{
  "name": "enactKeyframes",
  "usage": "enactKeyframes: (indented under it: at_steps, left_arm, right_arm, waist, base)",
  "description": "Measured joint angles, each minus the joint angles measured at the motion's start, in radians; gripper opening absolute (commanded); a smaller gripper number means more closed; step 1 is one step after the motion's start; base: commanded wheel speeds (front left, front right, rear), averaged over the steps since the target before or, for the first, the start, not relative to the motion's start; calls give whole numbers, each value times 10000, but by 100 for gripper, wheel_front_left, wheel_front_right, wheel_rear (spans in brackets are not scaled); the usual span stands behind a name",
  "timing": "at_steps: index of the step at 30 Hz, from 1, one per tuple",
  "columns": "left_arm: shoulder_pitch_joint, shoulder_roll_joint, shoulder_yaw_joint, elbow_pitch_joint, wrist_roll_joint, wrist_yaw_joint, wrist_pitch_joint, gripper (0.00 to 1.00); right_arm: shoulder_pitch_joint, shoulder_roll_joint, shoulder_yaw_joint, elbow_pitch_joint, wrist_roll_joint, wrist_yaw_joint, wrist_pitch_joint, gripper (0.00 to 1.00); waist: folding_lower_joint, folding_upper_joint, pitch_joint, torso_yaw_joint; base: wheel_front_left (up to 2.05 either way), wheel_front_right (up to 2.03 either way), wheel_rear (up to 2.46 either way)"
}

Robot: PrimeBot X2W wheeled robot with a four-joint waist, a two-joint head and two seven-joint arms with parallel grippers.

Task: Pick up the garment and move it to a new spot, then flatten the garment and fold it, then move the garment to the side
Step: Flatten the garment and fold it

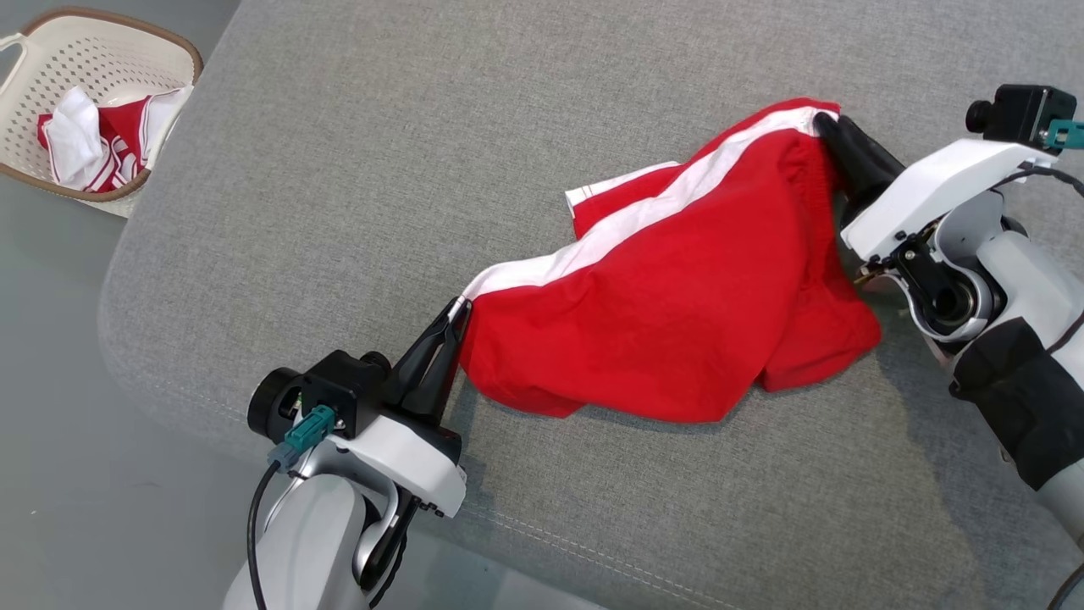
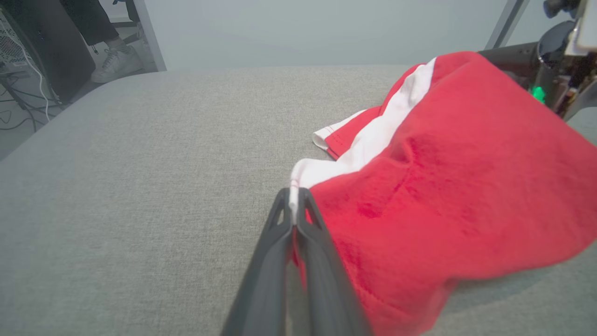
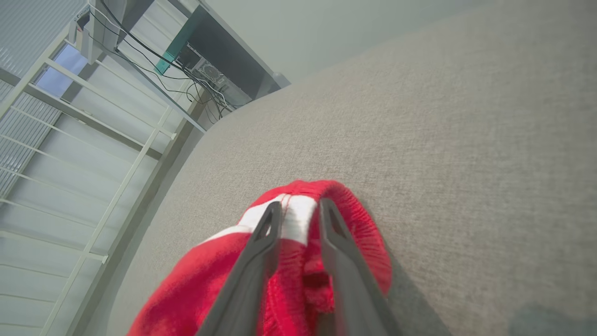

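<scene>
On the grey woven cushion (image 1: 593, 102), soft red shorts (image 1: 677, 313) with a white stripe.
I see my left gripper (image 1: 457, 315) pinching one corner and my right gripper (image 1: 826, 123) clasping the gathered waistband; a perforated basket (image 1: 169, 42) sits well apart.

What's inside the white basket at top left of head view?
Crumpled red-and-white cloth lies in the basket, bunched toward its near end. The floor beneath it is covered; anything under there can't be seen.
</scene>
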Motion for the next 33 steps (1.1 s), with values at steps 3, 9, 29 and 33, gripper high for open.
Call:
enactKeyframes:
  at_steps: [3,9,29,33]
  left_arm:
    - [-1,4,2,-13,0,0,0,0]
    - [-1,27,61,-21,0,0,0,0]
    - [-6409,2755,-1450,1124,-790,-31,383,0]
    - [-7589,2984,-1582,1689,-637,-79,115,0]
  right_arm:
    - [-94,13,75,8,69,0,4,0]
    - [-93,-21,228,-159,236,0,54,0]
    - [-2828,-483,-920,-924,754,0,-1444,0]
    - [-3312,-385,-1081,-1087,984,0,-1455,0]
  waist:
    - [0,0,4,29]
    - [0,0,-86,-63]
    - [0,0,-527,-1850]
    - [0,0,-613,-2319]
  base:
    - [0,0,0]
    - [0,0,0]
    - [0,0,0]
    - [0,0,0]
